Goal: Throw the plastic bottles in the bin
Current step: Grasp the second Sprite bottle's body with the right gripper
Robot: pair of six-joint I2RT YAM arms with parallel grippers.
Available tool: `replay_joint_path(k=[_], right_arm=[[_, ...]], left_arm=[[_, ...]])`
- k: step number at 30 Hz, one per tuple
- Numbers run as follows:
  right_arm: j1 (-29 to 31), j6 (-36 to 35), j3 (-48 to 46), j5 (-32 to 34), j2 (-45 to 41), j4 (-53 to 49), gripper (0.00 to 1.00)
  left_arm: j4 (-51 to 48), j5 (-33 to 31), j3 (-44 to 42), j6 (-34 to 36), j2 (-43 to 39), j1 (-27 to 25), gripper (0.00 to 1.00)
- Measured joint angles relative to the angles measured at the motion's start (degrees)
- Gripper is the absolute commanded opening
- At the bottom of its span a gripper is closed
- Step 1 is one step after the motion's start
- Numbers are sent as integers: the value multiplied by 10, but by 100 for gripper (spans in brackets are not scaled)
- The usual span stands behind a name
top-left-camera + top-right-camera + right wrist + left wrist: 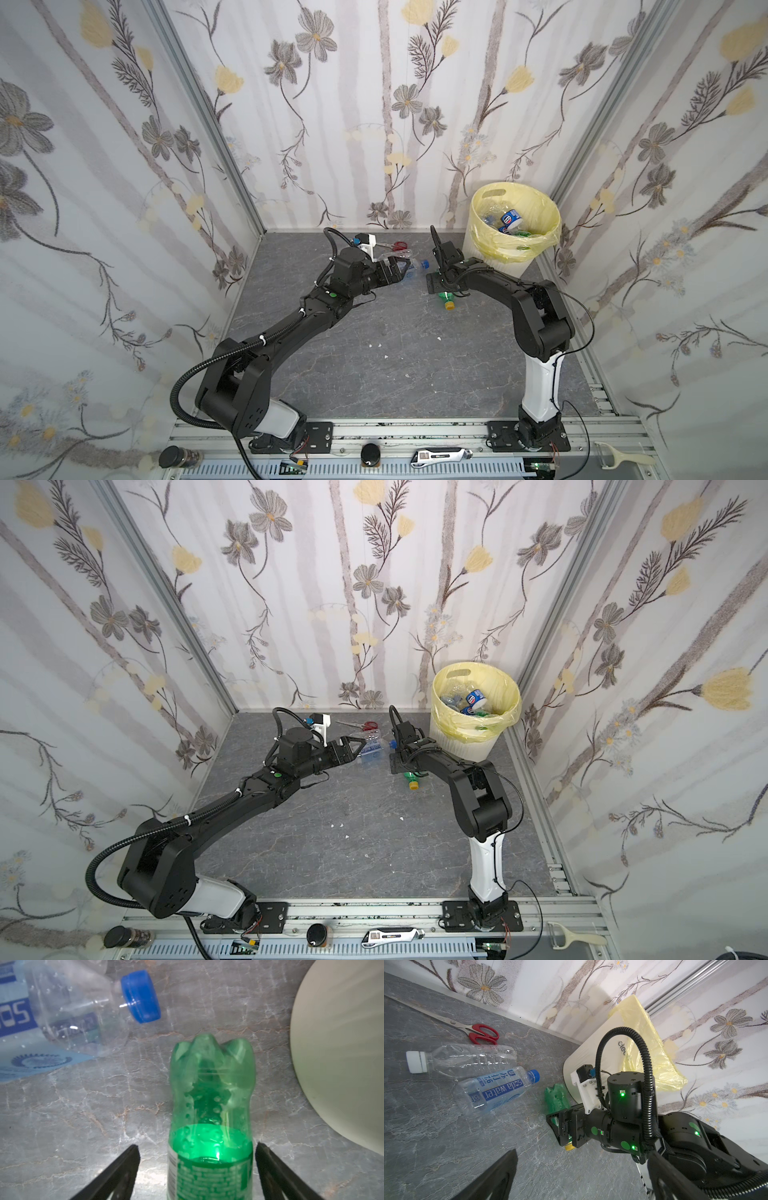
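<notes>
A green bottle (209, 1095) with a yellow cap (449, 306) lies on the grey floor beside the bin (482, 253). My right gripper (196, 1147) stands open astride its labelled part, with a gap at each finger. A clear soda-water bottle (494, 1091) with a blue cap and a clear bottle (467, 1059) with a white cap lie side by side further left. My left gripper (403, 268) hangs open just before them, holding nothing. The bin, lined with a yellow bag, holds several bottles (509, 218).
Red-handled scissors (483, 1033) lie near the back wall behind the clear bottles. Papered walls close in the back and both sides. On the front rail sit a black-lidded jar (178, 457), a utility knife (440, 457) and a peeler (619, 457).
</notes>
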Motion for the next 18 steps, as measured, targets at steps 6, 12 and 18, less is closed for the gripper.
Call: replay_joint_path(k=[6,12,18], right_arm=[[17,0,7,-2,4,0,77],[33,0,10,-18,4,0,70],[40,4,18,-31,3,1,64]], left_arm=[[1,0,-7,0,-5,2,100],[1,-1,-12,0,-11,9,100],[2,-3,-15,0,-13,14,100]])
